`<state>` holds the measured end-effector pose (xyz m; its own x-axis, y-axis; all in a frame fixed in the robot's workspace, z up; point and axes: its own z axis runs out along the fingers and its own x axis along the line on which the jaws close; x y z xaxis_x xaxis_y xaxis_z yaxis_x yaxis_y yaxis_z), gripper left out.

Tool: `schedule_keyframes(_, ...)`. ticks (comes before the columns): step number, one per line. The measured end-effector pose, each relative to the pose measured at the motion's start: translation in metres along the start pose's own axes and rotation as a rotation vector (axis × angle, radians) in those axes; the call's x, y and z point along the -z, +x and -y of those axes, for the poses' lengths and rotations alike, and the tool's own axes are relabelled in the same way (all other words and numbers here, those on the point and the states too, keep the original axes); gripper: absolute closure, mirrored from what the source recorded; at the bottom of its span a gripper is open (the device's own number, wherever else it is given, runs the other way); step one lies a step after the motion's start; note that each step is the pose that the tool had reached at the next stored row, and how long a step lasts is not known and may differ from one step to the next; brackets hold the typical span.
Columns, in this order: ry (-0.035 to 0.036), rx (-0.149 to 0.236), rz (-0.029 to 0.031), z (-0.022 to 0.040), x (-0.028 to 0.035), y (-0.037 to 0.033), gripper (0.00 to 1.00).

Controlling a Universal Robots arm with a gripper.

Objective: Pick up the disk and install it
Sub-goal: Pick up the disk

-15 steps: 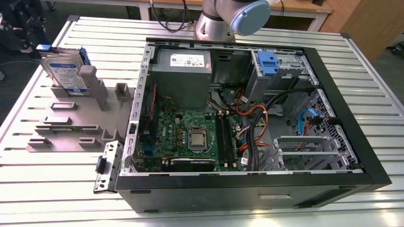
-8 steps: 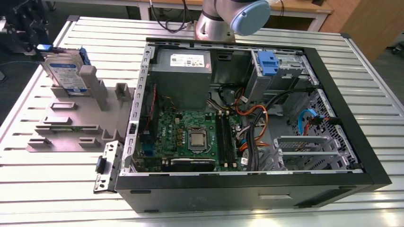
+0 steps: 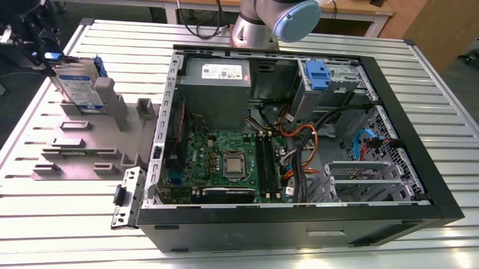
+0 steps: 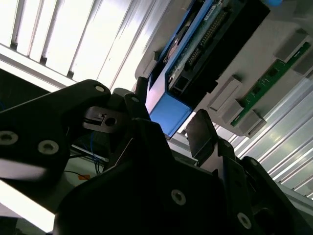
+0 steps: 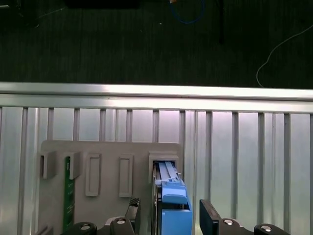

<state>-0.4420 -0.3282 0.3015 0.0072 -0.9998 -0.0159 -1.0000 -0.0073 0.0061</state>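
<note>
Gripper (image 5: 169, 210) fingers spread, straddling upright disk (image 5: 171, 188) in stand (image 5: 110, 149), exterior view's left. Disk prob. stiff, heavyish, shock-sensitive: pinch flat faces near top edge.

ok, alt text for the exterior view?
The gripper sits at the top of the disk, which stands upright in a grey holder at the exterior view's left. An open computer case lies alongside on the slatted table, motherboard exposed.

An open black computer case (image 3: 299, 224) holding a green motherboard (image 3: 217, 157) and grey power supply box (image 3: 217, 92) is laid on a slatted aluminium table (image 3: 67, 230), beside a grey slotted fixture (image 3: 82, 145).
</note>
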Motion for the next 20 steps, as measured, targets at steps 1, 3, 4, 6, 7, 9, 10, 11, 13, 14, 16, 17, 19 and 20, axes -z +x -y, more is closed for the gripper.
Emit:
schedule_keyframes(1,-0.0002,0.0,0.001,0.0,-0.0015,0.0,0.41)
schedule_keyframes(3,-0.0002,0.001,0.0035,0.0,-0.0043,0.0001,0.41)
schedule_keyframes(4,-0.0003,0.002,0.0048,-0.0001,-0.0054,0.0001,0.41)
schedule_keyframes(6,-0.0003,0.003,0.005,0.0,-0.0075,0.0001,0.41)
schedule_keyframes(7,-0.0003,0.003,0.0051,-0.0001,-0.0084,0.0002,0.43)
schedule_keyframes(9,-0.0003,0.004,0.0051,-0.0002,-0.0099,0.0002,0.49)
schedule_keyframes(10,-0.0004,0.004,0.005,-0.0004,-0.0102,0.0003,0.49)
schedule_keyframes(11,-0.0006,0.004,0.0049,-0.0005,-0.0102,0.0003,0.49)
schedule_keyframes(13,-0.0005,0.004,0.005,-0.0005,-0.0103,0.0002,0.49)
schedule_keyframes(14,-0.0003,0.004,0.005,-0.0005,-0.0104,0.0002,0.49)
schedule_keyframes(16,-0.0003,0.004,0.005,-0.0005,-0.0104,0.0002,0.49)
schedule_keyframes(17,-0.0003,0.004,0.005,-0.0005,-0.0104,0.0002,0.49)
schedule_keyframes(19,-0.0003,0.004,0.005,-0.0005,-0.0104,0.0002,0.49)
schedule_keyframes(20,-0.0003,0.004,0.005,-0.0005,-0.0104,0.0002,0.49)
